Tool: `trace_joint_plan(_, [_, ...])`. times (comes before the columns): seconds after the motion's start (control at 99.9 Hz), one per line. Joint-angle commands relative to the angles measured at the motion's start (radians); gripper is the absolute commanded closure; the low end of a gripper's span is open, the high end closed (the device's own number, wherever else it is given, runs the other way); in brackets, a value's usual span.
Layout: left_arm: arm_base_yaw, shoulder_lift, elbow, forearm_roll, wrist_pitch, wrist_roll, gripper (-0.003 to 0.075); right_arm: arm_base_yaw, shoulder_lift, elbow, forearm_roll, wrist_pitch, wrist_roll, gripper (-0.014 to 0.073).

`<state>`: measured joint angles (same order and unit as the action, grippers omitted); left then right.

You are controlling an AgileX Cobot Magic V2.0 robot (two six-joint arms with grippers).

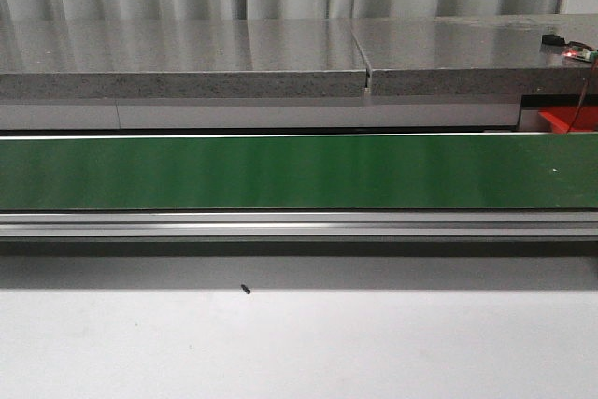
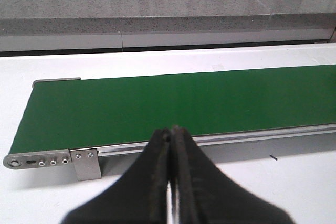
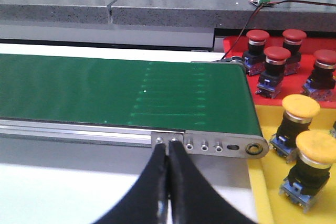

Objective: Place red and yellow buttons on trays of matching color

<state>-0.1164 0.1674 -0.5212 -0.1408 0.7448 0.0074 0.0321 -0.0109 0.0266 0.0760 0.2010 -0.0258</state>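
L end effector (image 2: 171, 182): fingers pressed together, holding nothing, aimed across the empty green conveyor belt (image 2: 184, 106) at its L end; no buttons nearby. R end effector (image 3: 167, 182): also pressed together, empty, just short of the belt's R end. Past that end, to the R: red tray (image 3: 236, 45) w/ four red buttons (image 3: 276, 64), yellow tray (image 3: 262, 182) w/ two yellow buttons (image 3: 300, 124) fully in view — R arm is nearer, all look sorted already.

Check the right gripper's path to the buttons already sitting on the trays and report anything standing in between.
Nothing visible blocks it. The right gripper, closed, sits at the conveyor's end bracket; the yellow buttons on the yellow tray and red buttons on the red tray lie just beyond the belt end.
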Motion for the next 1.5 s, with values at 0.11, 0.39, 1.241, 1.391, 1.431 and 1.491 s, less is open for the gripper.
trace_joint_plan(0.11, [-0.007, 0.012, -0.024, -0.008, -0.078, -0.007, 0.0741, 0.002, -0.018, -0.015, -0.012, -0.086, 0.000, 0.0662])
trace_joint_plan(0.39, [-0.007, 0.012, -0.024, 0.011, -0.139, -0.007, 0.0741, 0.002, -0.018, -0.015, -0.012, -0.086, 0.000, 0.0662])
trace_joint_plan(1.241, [-0.003, -0.202, 0.531, 0.167, -0.735, -0.022, 0.0741, 0.002, -0.018, -0.015, -0.012, -0.086, 0.000, 0.0662])
trace_joint_plan(1.391, [-0.011, -0.204, 0.552, 0.169, -0.750, -0.041, 0.0741, 0.002, -0.018, -0.015, -0.012, -0.086, 0.000, 0.0662])
trace_joint_plan(1.431, [-0.016, -0.204, 0.552, 0.176, -0.755, -0.041, 0.0741, 0.002, -0.018, -0.015, -0.012, -0.086, 0.000, 0.0662])
trace_joint_plan(1.491, [-0.016, -0.204, 0.552, 0.176, -0.755, -0.041, 0.0741, 0.002, -0.018, -0.015, -0.012, -0.086, 0.000, 0.0662])
